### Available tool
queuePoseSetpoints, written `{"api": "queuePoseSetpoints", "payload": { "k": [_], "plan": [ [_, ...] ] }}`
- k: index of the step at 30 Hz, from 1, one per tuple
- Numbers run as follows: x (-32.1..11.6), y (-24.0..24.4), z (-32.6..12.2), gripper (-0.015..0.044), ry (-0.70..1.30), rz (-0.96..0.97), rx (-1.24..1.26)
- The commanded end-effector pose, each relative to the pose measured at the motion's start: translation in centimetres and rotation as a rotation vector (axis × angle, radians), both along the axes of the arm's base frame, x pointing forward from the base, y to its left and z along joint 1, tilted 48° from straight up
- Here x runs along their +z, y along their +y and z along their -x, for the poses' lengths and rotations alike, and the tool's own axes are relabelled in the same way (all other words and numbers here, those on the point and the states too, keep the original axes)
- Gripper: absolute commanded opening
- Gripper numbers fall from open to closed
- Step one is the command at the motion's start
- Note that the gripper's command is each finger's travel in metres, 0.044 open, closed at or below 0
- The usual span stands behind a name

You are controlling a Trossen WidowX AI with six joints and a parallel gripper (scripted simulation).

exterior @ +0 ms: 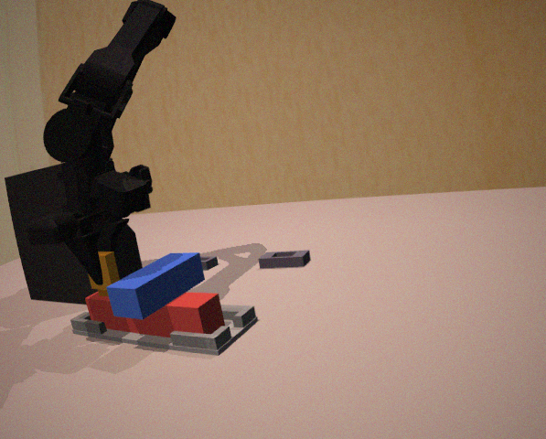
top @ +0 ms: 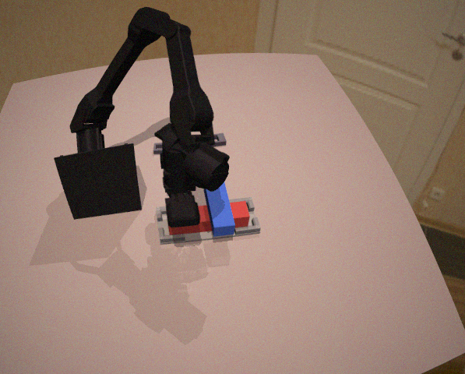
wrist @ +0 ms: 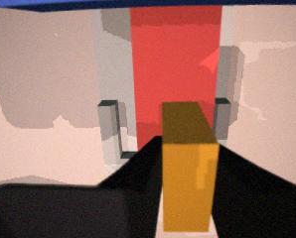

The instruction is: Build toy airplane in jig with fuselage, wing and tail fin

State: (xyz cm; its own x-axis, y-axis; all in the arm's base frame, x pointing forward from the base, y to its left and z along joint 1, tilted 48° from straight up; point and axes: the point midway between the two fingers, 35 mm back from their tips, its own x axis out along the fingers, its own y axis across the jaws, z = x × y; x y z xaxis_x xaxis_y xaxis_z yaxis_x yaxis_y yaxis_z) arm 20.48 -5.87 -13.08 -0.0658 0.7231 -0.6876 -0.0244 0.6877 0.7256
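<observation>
The red fuselage [top: 240, 213] [exterior: 195, 317] [wrist: 175, 64] lies in the grey cradle [top: 248, 231] [exterior: 199, 340] [wrist: 108, 121] and looks flat. The blue wing [top: 221, 211] [exterior: 162, 282] [wrist: 88, 4] lies across its top; its tab is hidden. My gripper [exterior: 108, 276] [wrist: 180, 144] is shut on the orange tail fin [exterior: 106, 269] [wrist: 188, 188], upright over the fuselage's tail end. The fin's lower end is at the fuselage top in the exterior view. The tail socket is hidden, so I cannot tell how deep the tab sits. In the top view the arm hides the fin and fingertips.
Two small dark grey holders stand behind the cradle, one [top: 220, 140] [exterior: 284, 260] farther right and one [top: 157, 148] [exterior: 209, 262] partly behind the arm or wing. The wing stands close in front of the gripper. The arm's black base is left of the cradle.
</observation>
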Motion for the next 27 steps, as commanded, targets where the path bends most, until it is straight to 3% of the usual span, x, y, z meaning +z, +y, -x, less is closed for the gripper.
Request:
{"api": "queuePoseSetpoints", "payload": {
  "k": [1, 21, 27],
  "plan": [
    [-0.14, 0.18, 0.01, 0.0065, 0.000, -0.004, -0.002],
    [-0.16, 0.19, -0.01, 0.0065, 0.000, -0.004, -0.002],
    [-0.03, 0.06, -0.03, 0.0005, -0.002, -0.001, -0.001]
  ]
}}
